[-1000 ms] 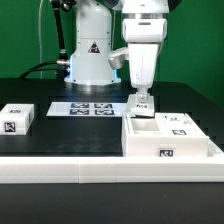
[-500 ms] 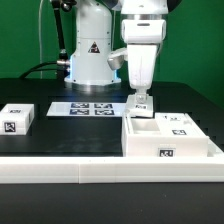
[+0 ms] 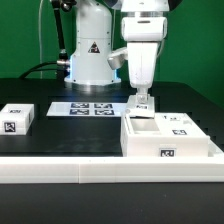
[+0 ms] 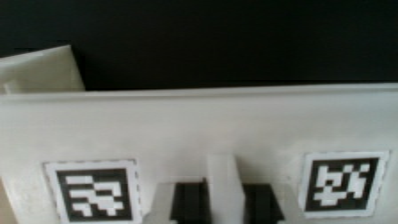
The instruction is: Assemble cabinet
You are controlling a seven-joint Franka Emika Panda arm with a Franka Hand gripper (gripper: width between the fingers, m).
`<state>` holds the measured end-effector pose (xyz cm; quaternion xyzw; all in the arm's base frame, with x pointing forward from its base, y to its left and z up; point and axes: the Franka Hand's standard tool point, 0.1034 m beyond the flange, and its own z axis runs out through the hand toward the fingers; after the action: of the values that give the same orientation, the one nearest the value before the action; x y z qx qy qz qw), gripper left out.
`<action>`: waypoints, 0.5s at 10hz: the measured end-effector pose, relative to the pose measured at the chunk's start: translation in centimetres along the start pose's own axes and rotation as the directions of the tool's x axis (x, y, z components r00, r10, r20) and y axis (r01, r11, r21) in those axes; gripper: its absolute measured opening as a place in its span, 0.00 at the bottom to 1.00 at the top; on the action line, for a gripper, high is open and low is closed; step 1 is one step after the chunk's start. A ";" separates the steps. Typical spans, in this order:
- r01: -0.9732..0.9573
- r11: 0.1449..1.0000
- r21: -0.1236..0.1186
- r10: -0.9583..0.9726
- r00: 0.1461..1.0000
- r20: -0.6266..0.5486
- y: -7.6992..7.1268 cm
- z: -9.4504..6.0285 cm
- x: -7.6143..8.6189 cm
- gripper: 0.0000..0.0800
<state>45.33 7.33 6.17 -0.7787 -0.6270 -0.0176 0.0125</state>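
Note:
The cabinet (image 3: 172,138), a large white box with black-and-white tags, lies on the black table at the exterior view's right. My gripper (image 3: 143,103) stands straight down over its far left corner. In the wrist view the white tagged face (image 4: 196,125) of a separate part fills the lower half of the picture. My gripper (image 4: 222,203) has its two dark fingers (image 4: 189,205) close on either side of a thin white rib of that face, with a tag on each side. The fingertips are in view near the picture's edge.
A small white tagged block (image 3: 17,118) lies at the exterior view's left. The marker board (image 3: 90,107) lies flat in front of the arm's base (image 3: 90,55). A white ledge (image 3: 60,170) runs along the table's front.

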 end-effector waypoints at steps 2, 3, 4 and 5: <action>0.000 1.000 0.000 0.000 1.000 0.000 0.0 0.0 0.0 0.09; 0.002 1.000 0.001 -0.002 1.000 0.000 0.0 0.1 0.0 0.09; 0.001 1.000 0.004 -0.001 1.000 0.000 0.0 0.2 0.0 0.09; 0.001 1.000 0.004 -0.001 1.000 -0.001 0.2 0.2 0.0 0.09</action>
<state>45.51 7.33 5.93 -0.7784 -0.6274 -0.0166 0.0144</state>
